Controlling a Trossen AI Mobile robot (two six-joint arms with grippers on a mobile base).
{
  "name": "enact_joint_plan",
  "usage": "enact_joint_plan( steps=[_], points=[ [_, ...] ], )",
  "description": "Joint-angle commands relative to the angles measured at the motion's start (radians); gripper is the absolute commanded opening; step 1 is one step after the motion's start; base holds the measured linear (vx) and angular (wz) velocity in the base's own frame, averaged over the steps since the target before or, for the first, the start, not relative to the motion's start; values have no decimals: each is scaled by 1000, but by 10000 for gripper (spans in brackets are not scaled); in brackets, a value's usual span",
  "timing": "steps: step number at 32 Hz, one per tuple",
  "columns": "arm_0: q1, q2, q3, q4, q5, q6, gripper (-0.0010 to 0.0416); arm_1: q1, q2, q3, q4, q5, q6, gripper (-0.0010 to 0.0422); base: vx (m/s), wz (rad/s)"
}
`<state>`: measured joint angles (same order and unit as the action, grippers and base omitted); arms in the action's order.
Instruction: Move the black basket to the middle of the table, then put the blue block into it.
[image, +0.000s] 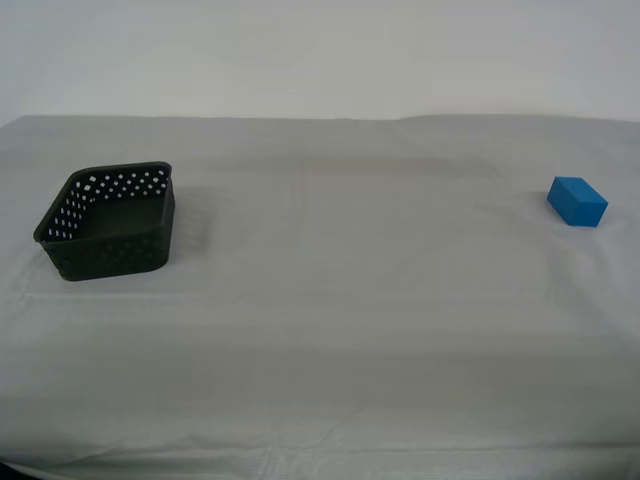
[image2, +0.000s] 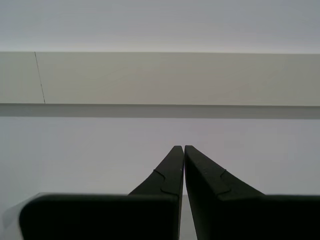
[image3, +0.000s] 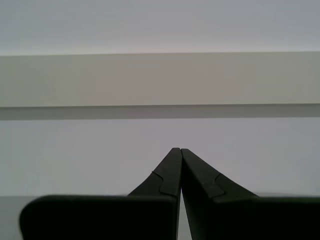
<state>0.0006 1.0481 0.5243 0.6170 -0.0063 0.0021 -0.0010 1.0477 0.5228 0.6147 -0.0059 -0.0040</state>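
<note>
The black basket (image: 108, 222) stands upright and empty on the table (image: 330, 300) at the exterior view's left. The blue block (image: 577, 201) lies on the cloth at the exterior view's far right, well apart from the basket. Neither arm shows in the exterior view. My first gripper (image3: 180, 150) is shut on nothing, its black fingers meeting at the tips, and faces a pale wall. My second gripper (image2: 183, 147) is shut and empty too, facing the same kind of wall. Neither wrist view shows the basket or the block.
The wrinkled white-grey cloth covers the whole table. A plain pale wall (image: 320, 55) stands behind the table's far edge. The wrist views show a wall with a horizontal ledge (image2: 160, 105).
</note>
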Motion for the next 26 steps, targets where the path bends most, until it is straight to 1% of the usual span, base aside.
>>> enact_joint_plan(
  steps=[1, 9, 16, 19, 23, 24, 26],
  points=[
    [1, 0, 1, -35, 0, 1, 0, 0, 0, 0, -8, 0, -4, 0, 0, 0],
    [1, 0, 1, -35, 0, 1, 0, 0, 0, 0, -56, 0, -7, 0, 0, 0],
    [1, 0, 1, -35, 0, 1, 0, 0, 0, -1, -61, 0, -7, 0, 0, 0],
    [1, 0, 1, -41, 0, 0, 0, -1, 0, -1, -83, 0, -17, 0, 0, 0],
    [1, 0, 1, -56, 0, 1, 0, -1, 0, 0, -149, 0, -51, 0, 0, 0],
    [1, 0, 1, -58, 0, 1, 0, -1, 0, 3, -184, 3, -60, 0, 0, 0],
    [1, 0, 1, -63, 0, 1, 1, 0, 0, 15, -264, 34, -71, 0, 0, 0]
  ],
)
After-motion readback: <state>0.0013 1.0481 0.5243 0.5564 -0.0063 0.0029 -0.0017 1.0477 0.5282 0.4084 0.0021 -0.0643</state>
